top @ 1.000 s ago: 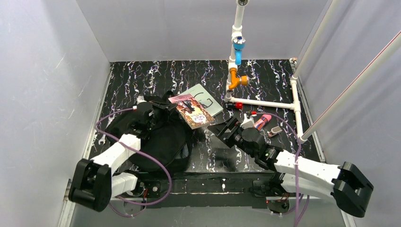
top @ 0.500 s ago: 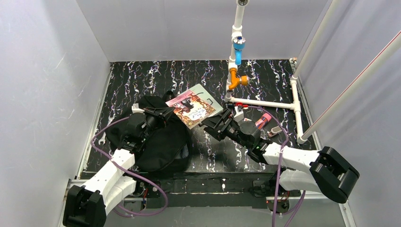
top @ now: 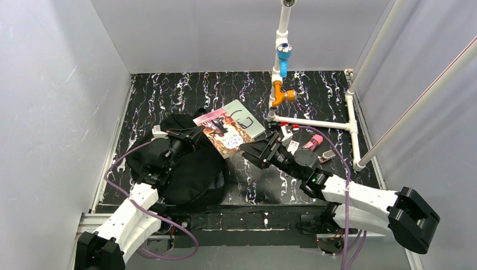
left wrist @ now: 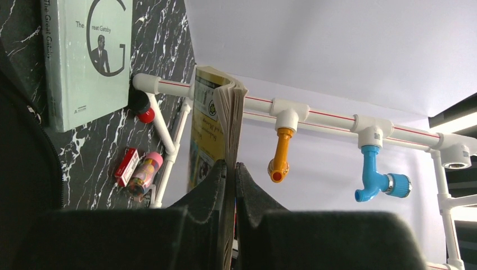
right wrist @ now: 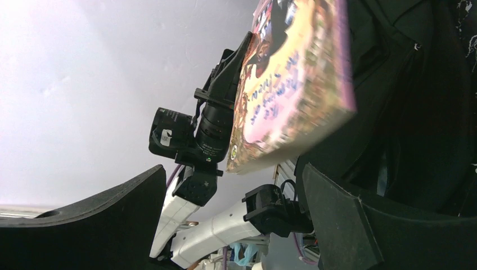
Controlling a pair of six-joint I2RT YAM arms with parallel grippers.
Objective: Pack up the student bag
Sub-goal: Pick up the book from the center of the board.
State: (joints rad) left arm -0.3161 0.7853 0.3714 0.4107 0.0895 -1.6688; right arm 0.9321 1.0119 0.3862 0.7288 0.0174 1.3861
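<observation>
The student bag (top: 194, 171) slumps on the left of the table (top: 169, 95), beneath the left gripper (left wrist: 230, 169), whose jaws pinch the edge of a colourful paperback (top: 226, 133). The right gripper (top: 256, 151) gapes wide just beside the book's other edge, apparently without touching it.

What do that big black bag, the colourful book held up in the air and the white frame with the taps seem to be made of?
Student bag: soft matte black fabric, it seems; it slumps and creases on the table.
Colourful book: paper with a thin printed cover; the fanned page edges show.
White frame: probably smooth plastic pipe, joined by moulded fittings.
</observation>
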